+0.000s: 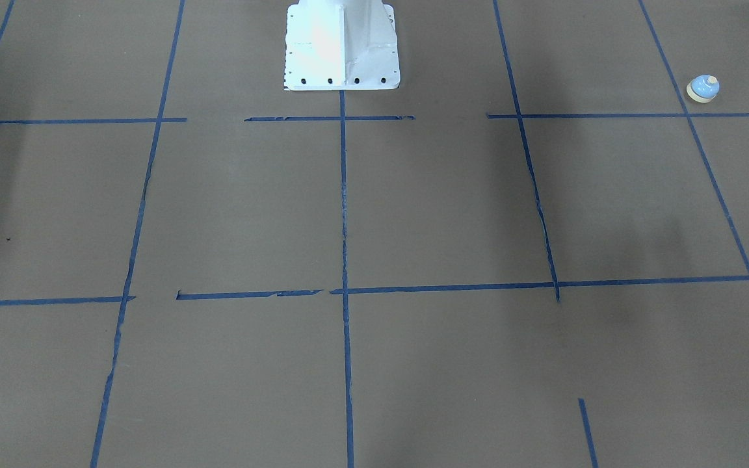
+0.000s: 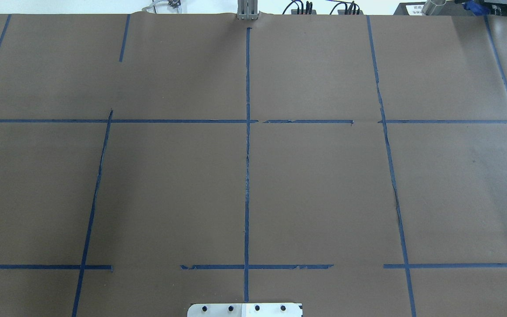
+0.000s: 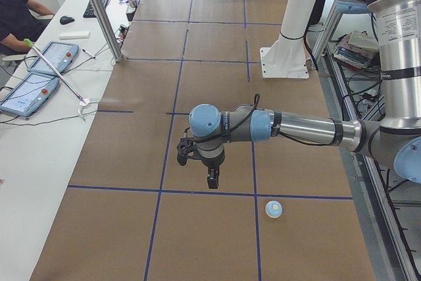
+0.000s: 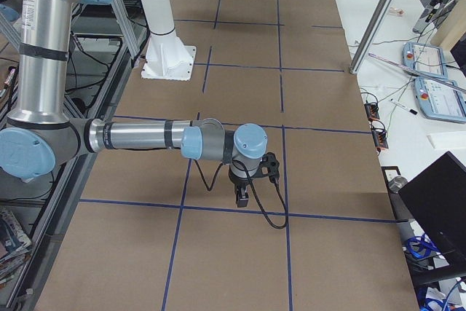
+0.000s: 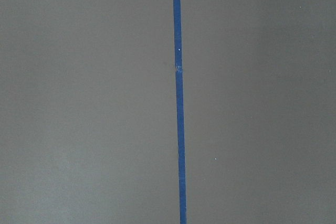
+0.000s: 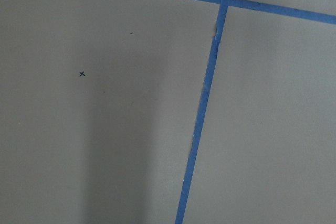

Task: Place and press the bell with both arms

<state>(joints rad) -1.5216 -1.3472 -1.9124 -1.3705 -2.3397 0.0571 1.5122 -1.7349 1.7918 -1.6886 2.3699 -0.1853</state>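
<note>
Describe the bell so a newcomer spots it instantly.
On the brown table crossed by blue tape, go from the white pedestal toward the robot's left end. The bell sits just past a tape crossing there. Among flat tape lines it is a small dome: light blue, cream base and button.

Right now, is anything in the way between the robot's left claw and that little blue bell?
Nothing visible stands in the way. The left gripper hangs over the brown table, and the bell stands on it a short way off. Between them there is only bare table surface and a flat blue tape line.
</note>
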